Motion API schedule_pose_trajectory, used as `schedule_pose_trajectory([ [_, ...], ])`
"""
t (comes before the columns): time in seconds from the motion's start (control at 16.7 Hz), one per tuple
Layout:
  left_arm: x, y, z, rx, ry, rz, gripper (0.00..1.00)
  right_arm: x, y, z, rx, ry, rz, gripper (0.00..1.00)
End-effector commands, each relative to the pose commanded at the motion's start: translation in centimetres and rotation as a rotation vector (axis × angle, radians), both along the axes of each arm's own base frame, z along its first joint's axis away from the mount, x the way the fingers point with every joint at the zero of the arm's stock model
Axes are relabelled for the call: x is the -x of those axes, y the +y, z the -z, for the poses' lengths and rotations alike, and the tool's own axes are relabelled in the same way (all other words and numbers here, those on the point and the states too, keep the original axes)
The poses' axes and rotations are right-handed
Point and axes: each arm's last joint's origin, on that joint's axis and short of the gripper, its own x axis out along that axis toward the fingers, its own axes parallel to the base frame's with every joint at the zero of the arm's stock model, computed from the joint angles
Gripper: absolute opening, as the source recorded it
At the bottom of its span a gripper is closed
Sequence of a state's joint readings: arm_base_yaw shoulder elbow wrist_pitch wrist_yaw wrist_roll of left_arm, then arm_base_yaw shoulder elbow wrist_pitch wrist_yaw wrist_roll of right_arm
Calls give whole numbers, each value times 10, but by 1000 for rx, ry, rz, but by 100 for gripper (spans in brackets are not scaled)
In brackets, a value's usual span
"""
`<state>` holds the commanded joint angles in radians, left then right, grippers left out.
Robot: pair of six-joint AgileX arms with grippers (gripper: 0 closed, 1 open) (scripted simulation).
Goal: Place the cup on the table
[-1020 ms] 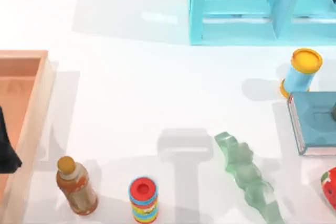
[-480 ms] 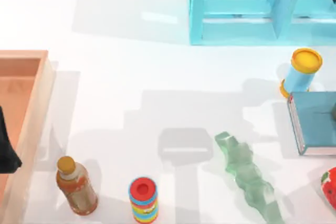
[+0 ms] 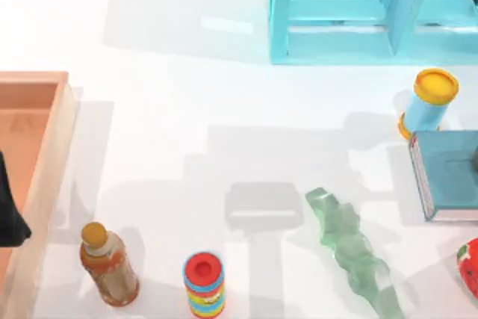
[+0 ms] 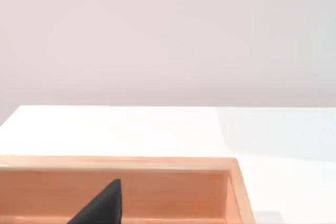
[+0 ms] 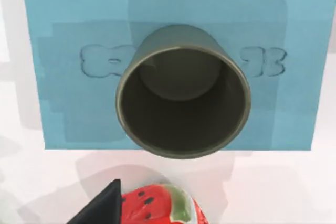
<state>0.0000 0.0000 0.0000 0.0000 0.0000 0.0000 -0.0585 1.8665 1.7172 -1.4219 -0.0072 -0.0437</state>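
Since a second ago, a broad shadow is spreading over the table [image 3: 187, 110]; objects are staying put. I am logging:
- wooden tray [image 3: 45, 177], left gripper [image 3: 11, 214] hanging over it
- blue book [image 5: 63, 14], cup [image 5: 182, 98] standing upright on it
- right gripper [image 5: 102, 205] hovering near the cup

Both grippers are empty.
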Motion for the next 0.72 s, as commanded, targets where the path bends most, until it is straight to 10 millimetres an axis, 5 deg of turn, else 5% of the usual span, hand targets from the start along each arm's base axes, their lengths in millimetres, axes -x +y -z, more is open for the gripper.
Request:
schedule_pose_trajectory([
  [0.48,0,0,0,0,0,0,100,-1,-1,84,0,-2,1,100],
  [0.72,0,0,0,0,0,0,100,0,0,96,0,1,2,100],
])
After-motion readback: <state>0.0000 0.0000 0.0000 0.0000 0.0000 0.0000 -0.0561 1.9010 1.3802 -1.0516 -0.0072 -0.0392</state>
